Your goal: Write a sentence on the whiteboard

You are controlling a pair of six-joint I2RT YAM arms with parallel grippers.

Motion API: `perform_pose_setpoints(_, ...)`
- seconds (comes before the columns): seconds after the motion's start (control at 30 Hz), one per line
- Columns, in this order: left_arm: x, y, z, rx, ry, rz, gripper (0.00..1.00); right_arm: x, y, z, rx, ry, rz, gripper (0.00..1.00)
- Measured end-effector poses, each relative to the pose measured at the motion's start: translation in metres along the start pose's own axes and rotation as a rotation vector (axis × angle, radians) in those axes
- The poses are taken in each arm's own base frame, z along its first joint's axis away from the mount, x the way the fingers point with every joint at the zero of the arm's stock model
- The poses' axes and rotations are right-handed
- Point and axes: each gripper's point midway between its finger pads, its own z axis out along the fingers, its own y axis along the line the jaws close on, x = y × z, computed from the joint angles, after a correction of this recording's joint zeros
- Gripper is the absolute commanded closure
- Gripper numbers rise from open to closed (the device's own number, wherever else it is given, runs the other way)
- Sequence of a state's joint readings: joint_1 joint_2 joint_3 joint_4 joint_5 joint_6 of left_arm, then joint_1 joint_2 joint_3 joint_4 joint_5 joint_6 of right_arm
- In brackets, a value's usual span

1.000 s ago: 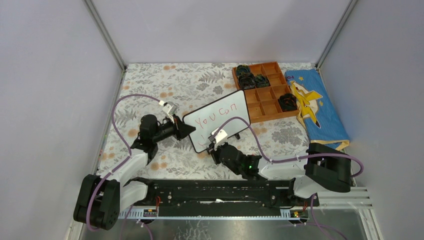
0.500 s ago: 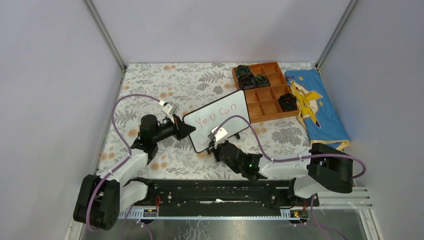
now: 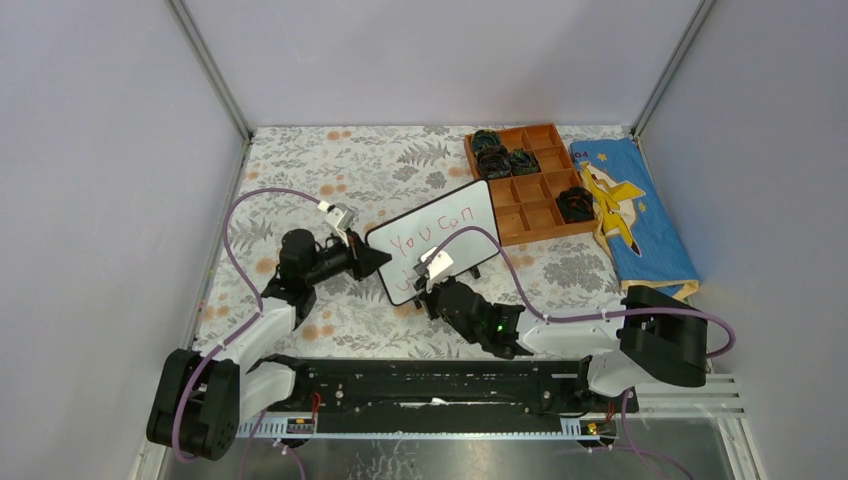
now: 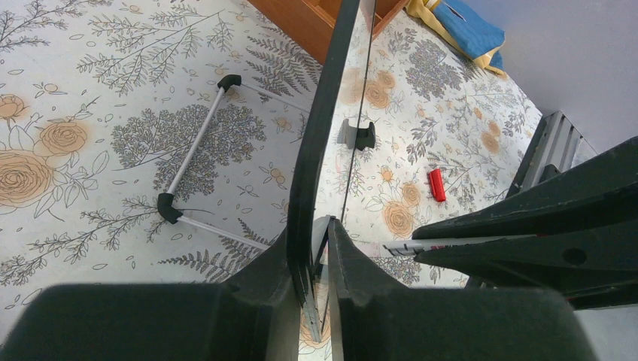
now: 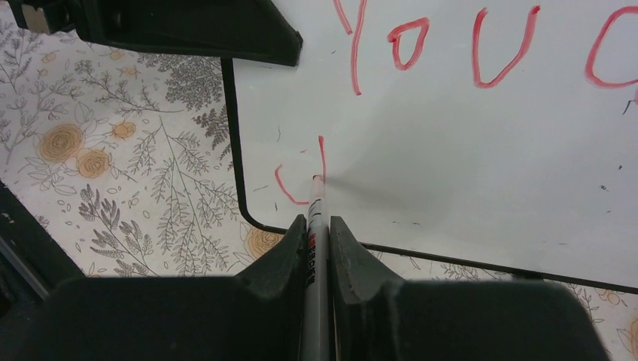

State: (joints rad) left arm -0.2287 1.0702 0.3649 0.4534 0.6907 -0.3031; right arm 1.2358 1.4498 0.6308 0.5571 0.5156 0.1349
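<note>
The whiteboard (image 3: pixel 450 245) stands tilted in the middle of the floral cloth, with the red words "You can" (image 3: pixel 432 232) on its top line. My left gripper (image 3: pixel 378 262) is shut on the board's left edge, seen edge-on in the left wrist view (image 4: pixel 320 233). My right gripper (image 3: pixel 432 292) is shut on a grey marker (image 5: pixel 314 226). The marker's tip touches the board's lower left part, at a red "d"-shaped stroke (image 5: pixel 301 180) that starts a second line. The wrist view shows the whiteboard (image 5: pixel 466 165) with "You" (image 5: pixel 444 45) above.
A brown compartment tray (image 3: pixel 530 185) with several dark objects sits behind the board at the right. A blue cloth (image 3: pixel 630 215) lies beside it. A small red cap (image 4: pixel 436 184) lies on the cloth in front of the board. Grey walls enclose three sides.
My right gripper has shifted slightly up and left along the board's lower left corner with the marker. The left arm and the board have not moved.
</note>
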Motion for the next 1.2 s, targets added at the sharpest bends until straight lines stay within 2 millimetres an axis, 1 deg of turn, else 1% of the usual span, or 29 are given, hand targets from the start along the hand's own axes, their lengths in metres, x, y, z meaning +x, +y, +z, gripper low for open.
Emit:
perform_pose_setpoints(0.2, 0.0, 0.0, 0.0, 0.001, 0.001, -0.001, 0.87, -0.008, -0.007, -0.005, 0.004, -0.025, 0.022, 1.0)
perform_pose_setpoints(0.33, 0.0, 0.0, 0.0, 0.001, 0.002, -0.001, 0.87, -0.003, -0.008, -0.009, -0.005, -0.022, 0.03, 1.0)
perform_pose_setpoints(0.47, 0.0, 0.0, 0.0, 0.001, 0.002, -0.001, 0.87, 0.003, -0.002, -0.011, -0.034, -0.011, 0.031, 1.0)
perform_pose_setpoints(0.73, 0.0, 0.0, 0.0, 0.001, 0.002, -0.001, 0.87, -0.004, 0.015, -0.014, -0.094, -0.036, 0.041, 1.0)
perform_pose_setpoints(1.03, 0.001, 0.0, 0.0, 0.001, 0.002, -0.001, 0.87, 0.005, 0.021, -0.008, -0.107, -0.011, 0.028, 1.0)
perform_pose_setpoints(1.2, 0.001, 0.0, 0.0, 0.001, 0.002, -0.001, 0.87, 0.002, 0.024, -0.004, -0.108, -0.015, 0.03, 1.0)
